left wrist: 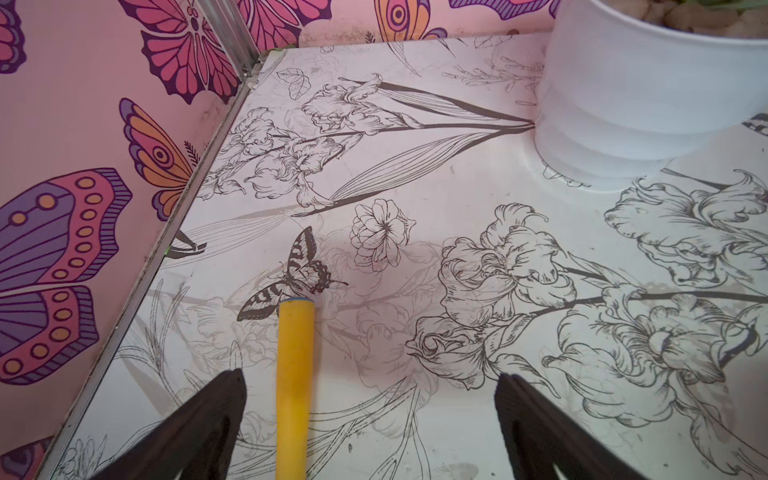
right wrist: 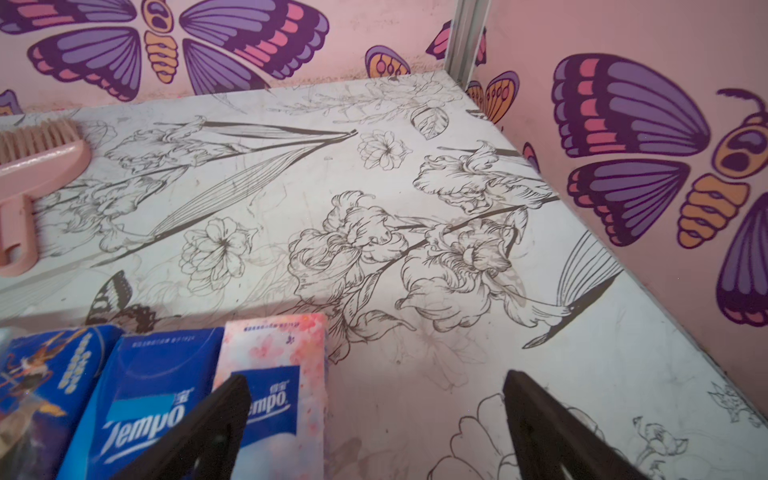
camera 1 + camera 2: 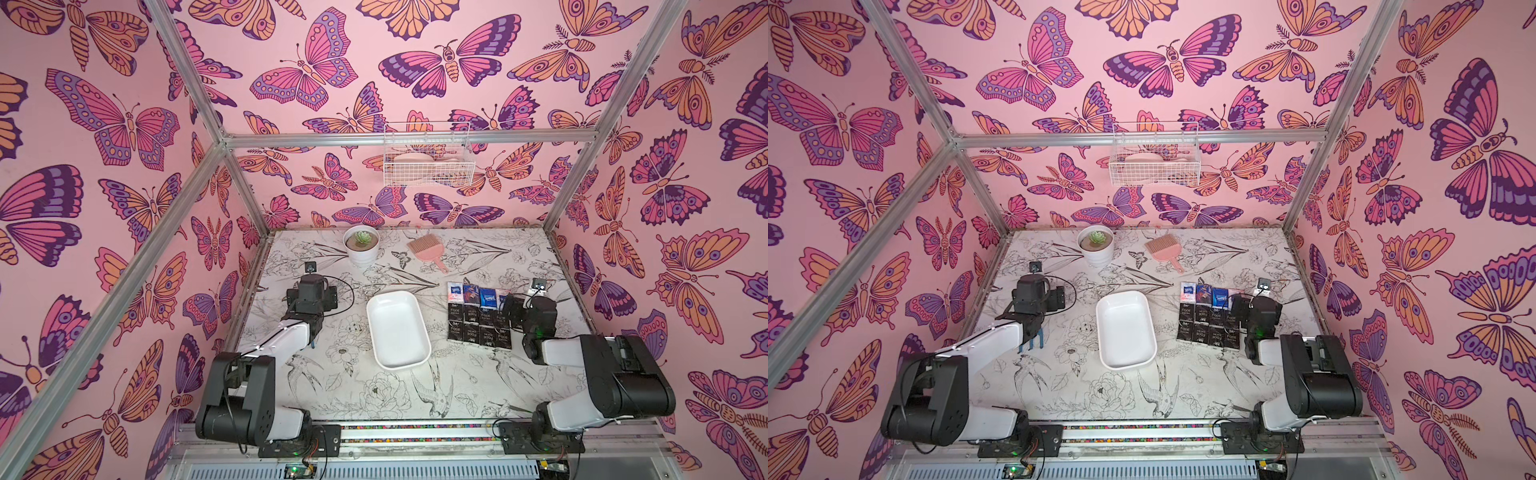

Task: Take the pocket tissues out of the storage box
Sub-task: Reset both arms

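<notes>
White plastic storage box point(image 3: 397, 332) empty at centre, pocket tissues point(image 3: 478, 318) rowed just beside it, seemingly all unloaded, hence right gripper point(image 2: 376, 376) released wide at their edge, left gripper point(image 1: 370, 376) parted, idle.

A round white pot point(image 3: 360, 255) with a small green succulent point(image 3: 362, 238) stands near the far edge of the table point(image 3: 374, 399), which is printed with black line-drawn flowers and birds. A pink brush point(image 3: 428, 253) lies flat to the pot's right, apart from it. A white wire basket point(image 3: 428, 166) hangs on the butterfly-papered back wall point(image 3: 316, 83) above them.
</notes>
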